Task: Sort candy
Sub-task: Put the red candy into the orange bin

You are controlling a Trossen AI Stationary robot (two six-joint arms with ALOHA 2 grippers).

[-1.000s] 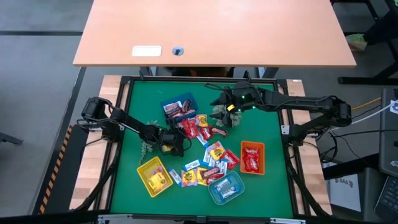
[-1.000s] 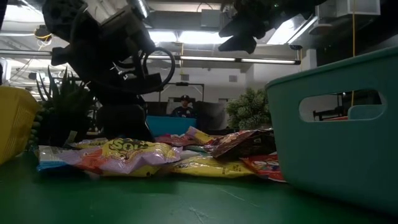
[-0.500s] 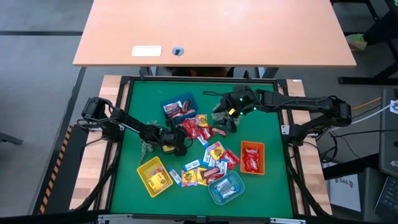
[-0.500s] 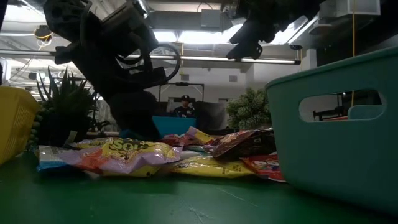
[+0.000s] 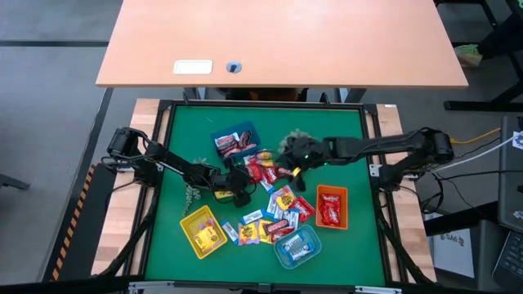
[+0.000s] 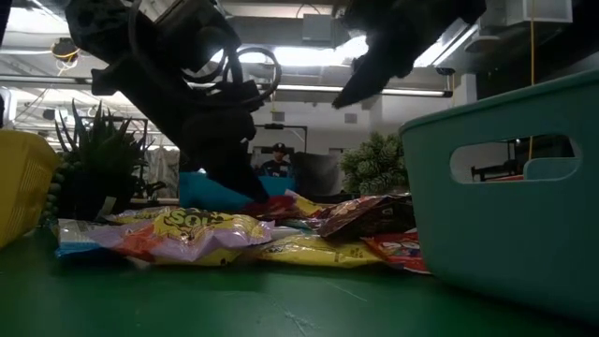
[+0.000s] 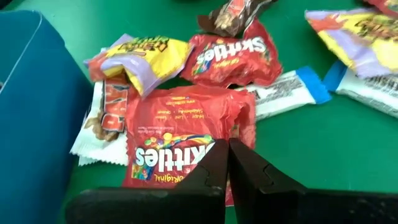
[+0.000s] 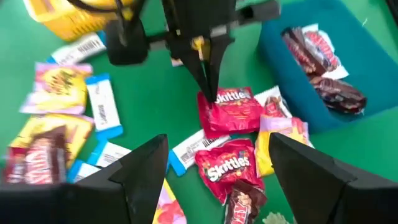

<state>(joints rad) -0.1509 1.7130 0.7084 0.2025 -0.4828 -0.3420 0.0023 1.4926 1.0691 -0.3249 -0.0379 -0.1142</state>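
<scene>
A: Left gripper (image 5: 239,186) first?
B: Fingers pressed together, nothing visible between them. Tips down on a red packet (image 7: 180,140) at the left edge of the pile, just beside the blue tray (image 5: 214,133).

A: Right gripper (image 5: 292,167)?
B: Spread wide, holding nothing. Hovers over the far side of the pile, facing the left one across the red packets.

A: Where's the candy (image 5: 274,196)?
B: Mostly loose in the middle of the green mat (image 5: 343,131), overlapping: red, yellow, blue-and-white, brown. Rest in trays: brown in the blue tray, yellow in the yellow tray (image 5: 186,222), red in the orange tray (image 5: 332,189), blue-and-white in the teal tray (image 5: 315,242).

A: Crowding the red packet?
B: Yes. A yellow packet (image 7: 140,53) and a second red packet (image 7: 233,56) touching its far edge, and a white-edged wrapper tucked under the side toward the blue tray. Blue-and-white bars (image 7: 292,93) just beside.

A: Anything else in the way?
B: One spiky plant (image 5: 294,143) under the right arm near its wrist, another plant (image 5: 194,194) beside the left arm. From table height, the teal tray wall blocks the right of the pile.
</scene>
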